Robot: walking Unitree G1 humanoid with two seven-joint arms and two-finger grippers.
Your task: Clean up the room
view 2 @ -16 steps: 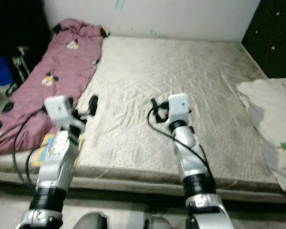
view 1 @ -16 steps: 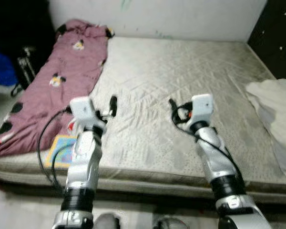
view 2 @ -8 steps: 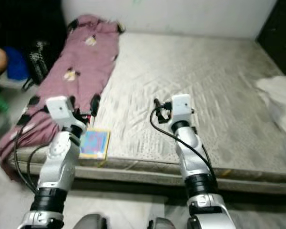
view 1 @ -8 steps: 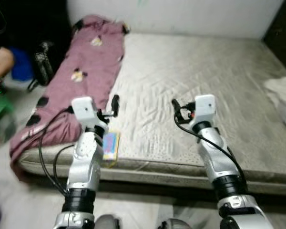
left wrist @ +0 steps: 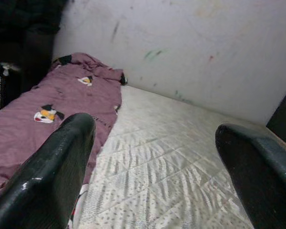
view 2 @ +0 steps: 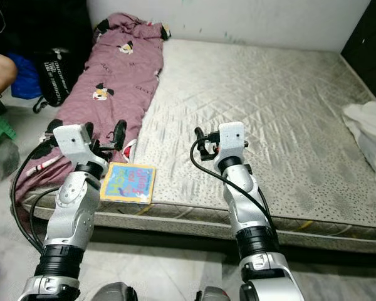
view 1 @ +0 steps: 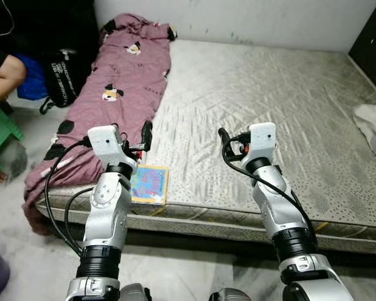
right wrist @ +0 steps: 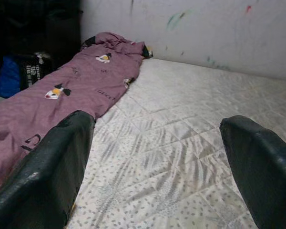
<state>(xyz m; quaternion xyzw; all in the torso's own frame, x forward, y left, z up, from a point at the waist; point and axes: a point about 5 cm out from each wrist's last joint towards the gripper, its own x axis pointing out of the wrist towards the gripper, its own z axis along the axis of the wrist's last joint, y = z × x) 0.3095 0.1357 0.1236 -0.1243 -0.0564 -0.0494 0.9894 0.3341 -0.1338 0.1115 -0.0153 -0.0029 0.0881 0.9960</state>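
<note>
1. The left gripper (view 1: 145,135) hovers over the near left edge of the mattress (view 1: 282,106), its two black fingers spread wide with nothing between them

2. The right gripper (view 1: 223,137) is raised beside it at about the same height, above bare mattress; its fingers are likewise parted and empty

3. A colourful children's book (view 2: 129,182) lies flat on the mattress edge, just below and slightly nearer the robot than the left gripper, well off to the left of the right gripper

4. A maroon blanket (view 1: 122,81) with cartoon prints runs from beside the left gripper away to the far wall, its near end spilling over the mattress side toward the floor

5. A white cloth (view 2: 370,135) lies far to the right of the right gripper; a dark bag (view 1: 61,74) and a seated person's arm (view 1: 5,72) are well out to the left

6. Judgement: this looks like the approach step, with nothing yet grasped. The book seems the closest item, so the next move would call for lowering the left gripper onto it and getting a finger under its thin edge
</note>
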